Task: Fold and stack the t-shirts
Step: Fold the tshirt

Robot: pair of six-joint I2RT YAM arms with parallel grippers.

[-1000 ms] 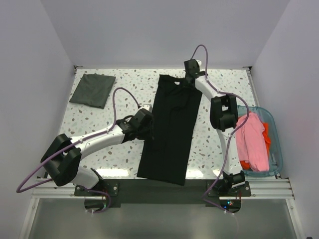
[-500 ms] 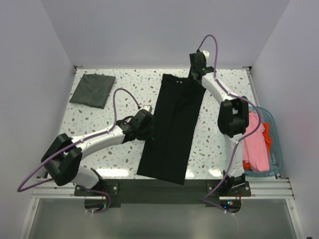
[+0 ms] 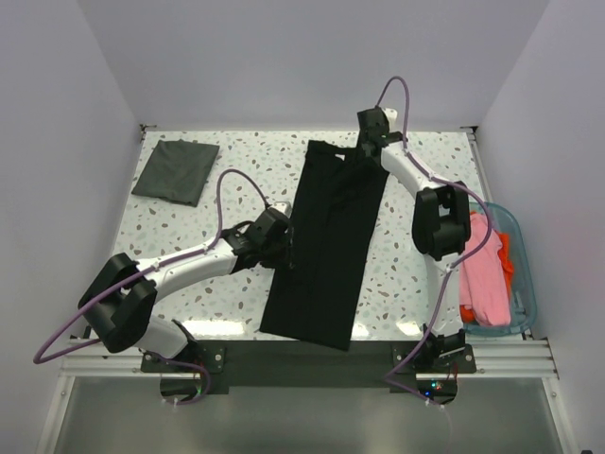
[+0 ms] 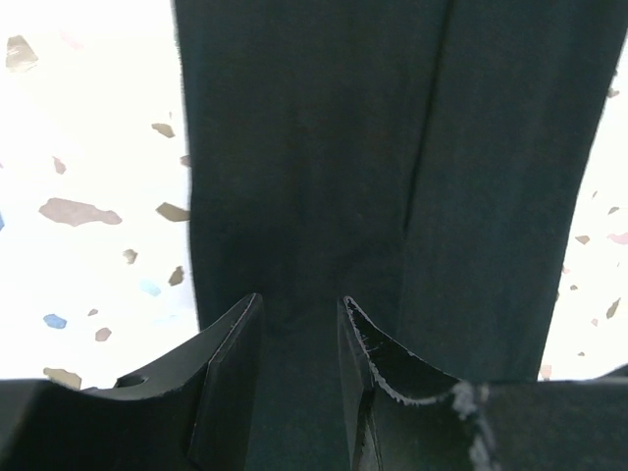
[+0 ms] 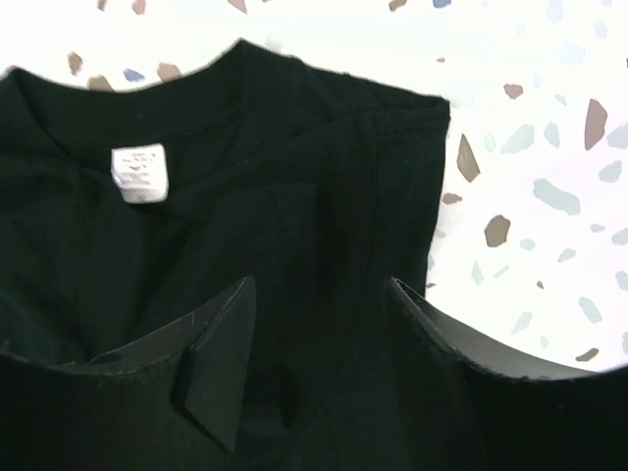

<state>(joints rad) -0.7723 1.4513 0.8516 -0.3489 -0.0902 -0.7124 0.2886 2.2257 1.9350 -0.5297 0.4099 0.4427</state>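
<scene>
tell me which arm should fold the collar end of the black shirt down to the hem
Right, probably. The right gripper hangs open over the collar of the black shirt; the left gripper sits midway along its side.

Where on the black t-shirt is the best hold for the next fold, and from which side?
Probably the collar end of the black t-shirt, pinched from above at the far side: it lies flat as a long strip, so that end can fold toward the hem.
</scene>
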